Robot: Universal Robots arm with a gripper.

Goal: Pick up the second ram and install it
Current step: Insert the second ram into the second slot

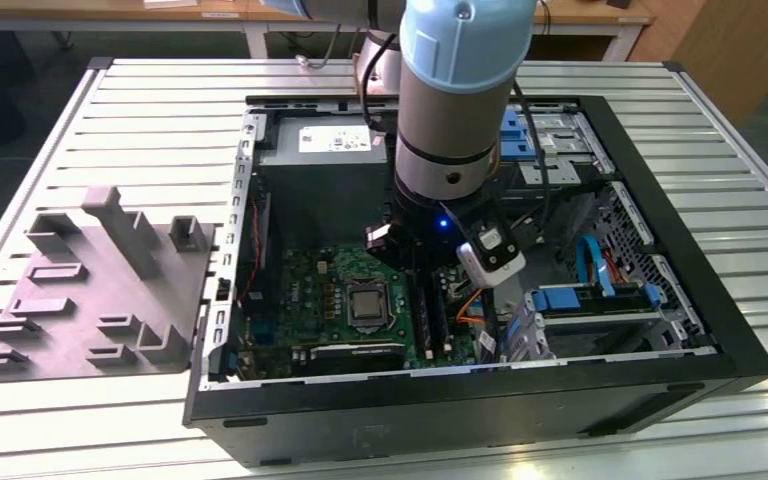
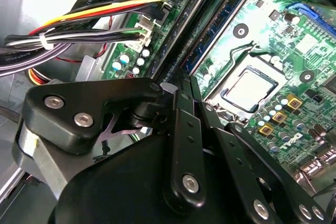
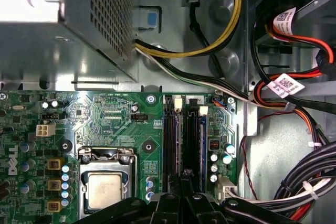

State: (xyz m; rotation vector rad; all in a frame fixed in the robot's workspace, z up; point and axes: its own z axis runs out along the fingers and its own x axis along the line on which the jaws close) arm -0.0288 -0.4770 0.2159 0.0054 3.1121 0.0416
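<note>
My gripper [image 1: 419, 272] hangs inside the open computer case [image 1: 224, 400], low over the long black memory slots [image 1: 427, 312] of the green motherboard [image 1: 317, 290]. In both wrist views its fingertips [image 2: 178, 81] [image 3: 181, 181] stand pressed together right above the slots [image 3: 181, 140], and I see nothing between them. A dark-blue ram stick [image 2: 223, 27] stands on edge in the slot beside the fingertips, also seen as a bluish strip [image 3: 201, 145]. Whether it is the second ram I cannot tell.
The processor socket [image 3: 105, 190] lies beside the slots. The grey power-supply box [image 1: 324, 145] sits at the case's far end, its cable bundles [image 3: 294, 103] on the slots' other side. Blue drive brackets [image 1: 598, 295] fill the exterior view's right. A grey fixture [image 1: 91, 290] lies outside the case.
</note>
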